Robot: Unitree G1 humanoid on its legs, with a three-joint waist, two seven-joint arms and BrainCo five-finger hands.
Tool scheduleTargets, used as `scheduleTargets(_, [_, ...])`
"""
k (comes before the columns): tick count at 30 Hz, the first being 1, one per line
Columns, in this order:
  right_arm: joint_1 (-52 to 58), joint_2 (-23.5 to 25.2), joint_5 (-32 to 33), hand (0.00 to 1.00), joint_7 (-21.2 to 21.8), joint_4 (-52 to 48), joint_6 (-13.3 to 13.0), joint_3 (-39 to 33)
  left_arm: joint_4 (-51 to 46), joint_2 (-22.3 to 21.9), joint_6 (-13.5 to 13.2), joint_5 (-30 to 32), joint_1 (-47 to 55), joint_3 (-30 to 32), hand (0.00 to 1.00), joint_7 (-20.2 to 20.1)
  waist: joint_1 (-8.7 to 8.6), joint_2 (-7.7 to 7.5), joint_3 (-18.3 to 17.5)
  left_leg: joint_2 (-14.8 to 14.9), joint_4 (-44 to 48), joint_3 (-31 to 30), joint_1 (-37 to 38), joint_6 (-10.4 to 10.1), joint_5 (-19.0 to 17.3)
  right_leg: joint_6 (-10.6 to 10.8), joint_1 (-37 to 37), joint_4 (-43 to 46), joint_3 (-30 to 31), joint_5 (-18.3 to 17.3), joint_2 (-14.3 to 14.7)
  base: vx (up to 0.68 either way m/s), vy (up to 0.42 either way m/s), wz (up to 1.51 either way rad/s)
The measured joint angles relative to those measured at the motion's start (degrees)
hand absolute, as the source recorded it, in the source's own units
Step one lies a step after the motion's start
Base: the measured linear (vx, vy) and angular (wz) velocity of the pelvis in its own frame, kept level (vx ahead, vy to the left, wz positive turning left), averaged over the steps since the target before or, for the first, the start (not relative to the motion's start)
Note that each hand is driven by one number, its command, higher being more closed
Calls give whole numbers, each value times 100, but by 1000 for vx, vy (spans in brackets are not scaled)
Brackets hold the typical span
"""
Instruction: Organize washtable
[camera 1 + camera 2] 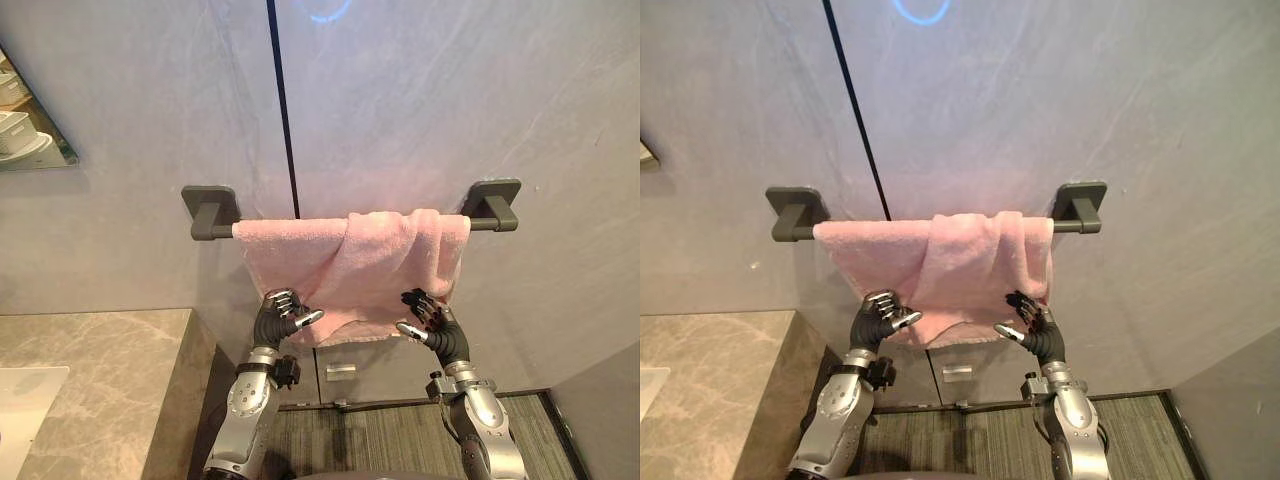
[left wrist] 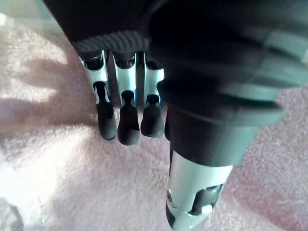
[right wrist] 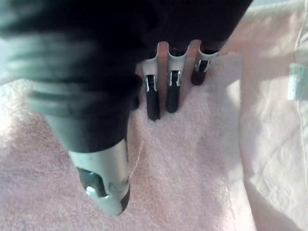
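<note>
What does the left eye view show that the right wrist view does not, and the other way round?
Left eye view, not the right wrist view: the grey towel bar on the wall, the marble counter, a mirror corner, and the left hand at the lower edge of the pink towel. Right wrist view, not the left eye view: a white label on the towel. Both: the towel, and the right hand with its fingers laid straight on it.

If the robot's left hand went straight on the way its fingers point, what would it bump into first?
The pink towel hanging on the bar. The left hand has its fingers pointing right at the cloth from very close. I can't tell whether they already touch it.
</note>
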Motion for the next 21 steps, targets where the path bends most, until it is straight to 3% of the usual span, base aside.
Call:
scheduleTargets(12, [183, 210, 7, 0, -326, -390, -29, -901, -1016, -195, -53, -336, 404, 1042, 0, 58, 37, 79, -2, -2, -2, -25, 78, 1, -7, 2, 105, -33, -21, -1, -2, -7, -4, 0])
scheduleTargets(21, [355, 409, 124, 0, -516, -720, -225, -1350, -1558, -339, -57, -466, 743, 1340, 0, 140, 36, 106, -1, 1, -2, -8, 67, -2, -23, 3, 94, -44, -13, -2, -3, -7, -4, 0])
